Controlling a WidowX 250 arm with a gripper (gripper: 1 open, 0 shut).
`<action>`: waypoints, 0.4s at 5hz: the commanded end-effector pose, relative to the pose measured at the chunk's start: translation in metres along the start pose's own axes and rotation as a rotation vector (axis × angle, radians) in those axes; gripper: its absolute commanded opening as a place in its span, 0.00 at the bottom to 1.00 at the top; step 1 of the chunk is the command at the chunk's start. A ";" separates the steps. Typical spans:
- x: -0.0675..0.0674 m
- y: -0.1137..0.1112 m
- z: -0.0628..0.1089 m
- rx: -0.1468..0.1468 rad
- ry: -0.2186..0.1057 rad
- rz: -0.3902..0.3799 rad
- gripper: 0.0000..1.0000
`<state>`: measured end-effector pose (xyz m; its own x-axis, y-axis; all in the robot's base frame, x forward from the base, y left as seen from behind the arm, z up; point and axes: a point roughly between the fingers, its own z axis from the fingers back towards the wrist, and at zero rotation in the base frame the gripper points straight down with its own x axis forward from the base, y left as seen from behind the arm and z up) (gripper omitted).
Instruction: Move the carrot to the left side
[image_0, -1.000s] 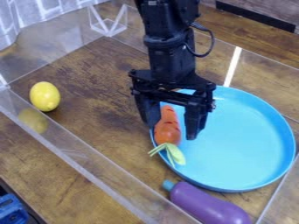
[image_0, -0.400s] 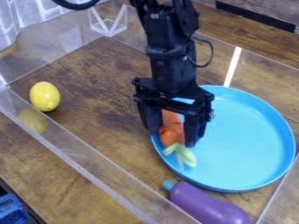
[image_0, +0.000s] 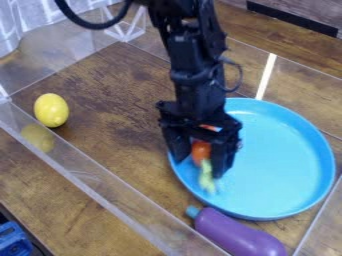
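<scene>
The small orange carrot (image_0: 201, 154) lies on the left part of the blue plate (image_0: 287, 150), its yellow-green leafy top (image_0: 207, 181) pointing toward the near rim. My black gripper (image_0: 202, 160) points down over it and stands open, one finger (image_0: 175, 147) on the carrot's left and the other (image_0: 230, 150) on its right, so the carrot sits between the jaws. Most of the carrot's body is hidden behind the gripper. I cannot tell whether the fingers touch it.
A yellow lemon (image_0: 51, 109) rests on the wooden table at the left. A purple eggplant (image_0: 243, 235) lies at the front, just below the plate's rim. A clear plastic wall (image_0: 80, 170) runs along the front left edge.
The gripper has come down over the carrot, still open, and now straddles it low over the plate. The carrot has shifted a little on the plate; the lemon and eggplant have not moved.
</scene>
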<state>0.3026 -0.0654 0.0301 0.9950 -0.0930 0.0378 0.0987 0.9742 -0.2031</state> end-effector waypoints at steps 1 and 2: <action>0.015 0.012 0.006 -0.001 -0.051 -0.041 0.00; 0.017 0.022 0.007 0.003 -0.043 -0.084 0.00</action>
<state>0.3122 -0.0484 0.0226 0.9840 -0.1696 0.0554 0.1774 0.9630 -0.2027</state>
